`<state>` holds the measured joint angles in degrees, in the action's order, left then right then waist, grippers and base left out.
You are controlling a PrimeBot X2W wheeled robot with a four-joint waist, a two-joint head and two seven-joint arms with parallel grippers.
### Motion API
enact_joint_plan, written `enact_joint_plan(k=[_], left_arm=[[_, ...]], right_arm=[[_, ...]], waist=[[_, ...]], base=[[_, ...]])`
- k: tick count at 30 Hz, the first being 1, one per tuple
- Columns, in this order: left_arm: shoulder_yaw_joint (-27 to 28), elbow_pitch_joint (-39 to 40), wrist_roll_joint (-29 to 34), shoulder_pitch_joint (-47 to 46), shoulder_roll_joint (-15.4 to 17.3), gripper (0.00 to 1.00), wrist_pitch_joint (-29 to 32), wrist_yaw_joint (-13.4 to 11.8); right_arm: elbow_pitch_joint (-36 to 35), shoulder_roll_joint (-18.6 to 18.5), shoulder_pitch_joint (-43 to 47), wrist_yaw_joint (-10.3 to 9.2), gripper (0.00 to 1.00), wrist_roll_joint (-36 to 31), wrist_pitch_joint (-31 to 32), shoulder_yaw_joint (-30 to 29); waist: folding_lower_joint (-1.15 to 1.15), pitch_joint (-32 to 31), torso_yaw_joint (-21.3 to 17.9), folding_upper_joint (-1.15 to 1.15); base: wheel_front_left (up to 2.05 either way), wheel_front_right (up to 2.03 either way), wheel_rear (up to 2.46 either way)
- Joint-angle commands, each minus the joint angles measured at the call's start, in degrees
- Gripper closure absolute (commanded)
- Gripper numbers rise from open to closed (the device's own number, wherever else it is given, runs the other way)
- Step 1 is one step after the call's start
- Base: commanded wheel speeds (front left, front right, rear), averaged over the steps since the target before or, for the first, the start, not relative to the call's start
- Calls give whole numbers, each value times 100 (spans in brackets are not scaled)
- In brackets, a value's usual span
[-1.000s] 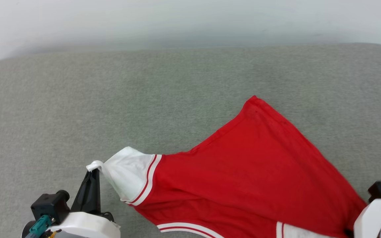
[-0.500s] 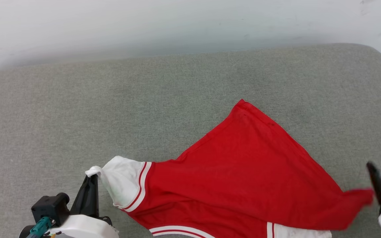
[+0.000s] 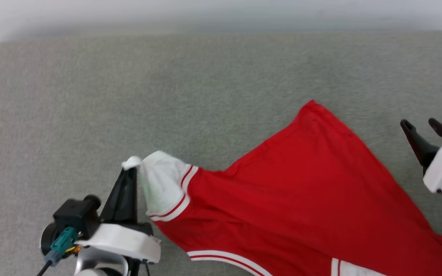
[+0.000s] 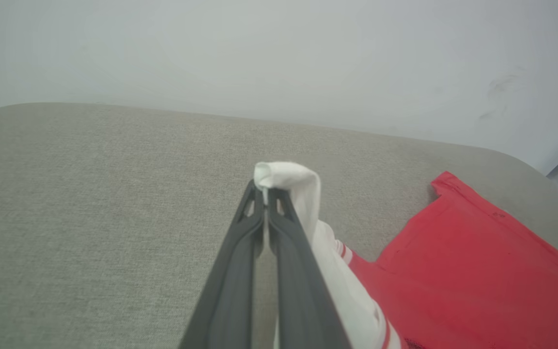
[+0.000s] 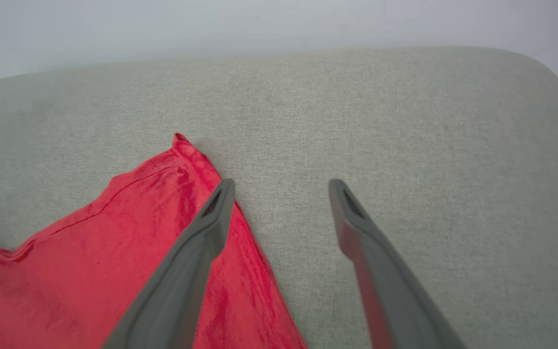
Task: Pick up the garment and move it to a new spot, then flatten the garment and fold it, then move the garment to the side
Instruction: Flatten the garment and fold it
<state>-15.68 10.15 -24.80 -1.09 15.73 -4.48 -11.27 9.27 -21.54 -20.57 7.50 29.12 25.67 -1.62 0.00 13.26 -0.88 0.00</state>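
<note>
The left end effector [image 3: 132, 170] is squeezing tight on the tip of the white sleeve [image 3: 163, 184] of the garment [image 3: 301, 191]. It looks to be holding that tip a little up off the soft grey bench [image 3: 167, 96]. That way the sleeve is hanging slack and folded from the tip.

The rest of the red garment is lying spread on the bench, on the near right side. One red corner [image 3: 313, 105] is pointing toward the far side.

The right end effector [image 3: 419, 124] is standing wide apart with nothing in it, just beside the garment's right edge. In its own view one finger is hanging over the red cloth and the other over bare bench.

I think it is getting ready to grab that edge, so both arms can pull the garment flat. The cloth looks thin and floppy, so a small pinch might slip out.
</note>
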Motion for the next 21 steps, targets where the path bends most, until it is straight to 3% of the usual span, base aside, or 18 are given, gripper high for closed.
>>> enact_joint_plan(k=[1, 7, 14, 20, 21], left_arm=[[-32, 47, 49, -151, -34, 100, -45, 25], [-276, 34, 129, -570, -210, 100, -159, 154], [-450, -241, 113, -925, -396, 100, -352, 297], [-501, -473, 55, -1019, -481, 100, -500, 353], [-503, -509, 45, -1013, -483, 100, -513, 352]], right_arm=[[101, -124, -266, -2, 0, 62, 221, 151], [534, -533, -1334, -2, 0, 299, 1367, 980], [1205, -658, -2040, -3, 0, 503, 1719, 1754], [1906, -576, -1961, -1, 0, 805, 2132, 2391], [1999, -554, -1923, -1, 50, 872, 2209, 2471]], waist=[[0, 333, 311, 0], [0, 842, 724, 0], [0, 1186, 1081, 0], [0, 1230, 1191, 0], [0, 1211, 1198, 0]], base=[[0, 0, 0], [0, 0, 0], [0, 0, 0], [0, 0, 0], [0, 0, 0]])
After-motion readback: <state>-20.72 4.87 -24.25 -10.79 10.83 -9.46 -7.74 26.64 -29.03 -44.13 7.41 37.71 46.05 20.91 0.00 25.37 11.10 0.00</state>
